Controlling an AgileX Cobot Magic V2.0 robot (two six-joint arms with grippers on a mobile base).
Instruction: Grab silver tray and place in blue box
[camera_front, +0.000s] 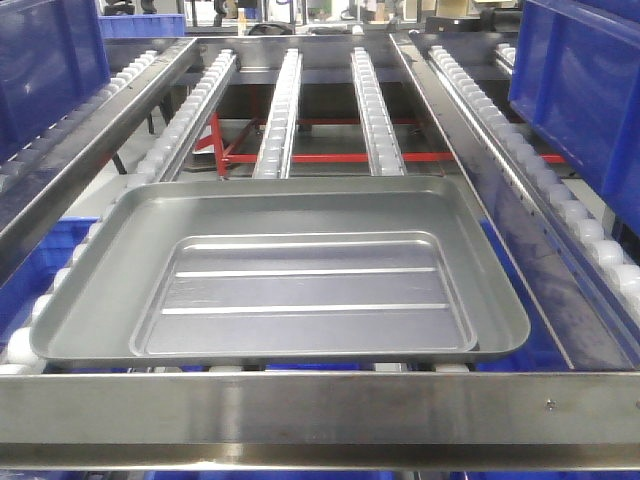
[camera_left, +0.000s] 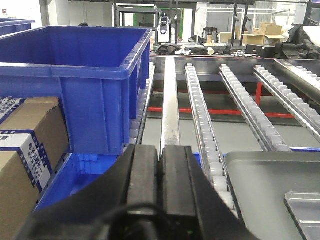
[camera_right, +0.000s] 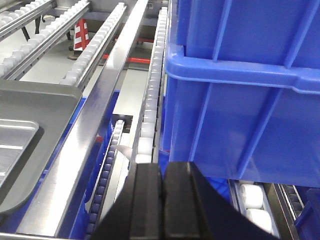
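A: Front view: is the tray (camera_front: 285, 270) moving?
B: No. It is lying flat on the rollers (camera_front: 283, 100), untouched, with no arm showing. The left box (camera_front: 50, 60) and right box (camera_front: 580, 90) are standing empty-looking on either side. I judge the whole task is waiting.
A: Left wrist?
B: The left gripper (camera_left: 160, 151) is pressing its fingers together, empty. The tray (camera_left: 265, 185) is lying ahead to its right, apart.
A: Right wrist?
B: The right gripper (camera_right: 161, 170) is likewise clamping nothing, and the tray (camera_right: 35, 115) is lying to its left, apart.
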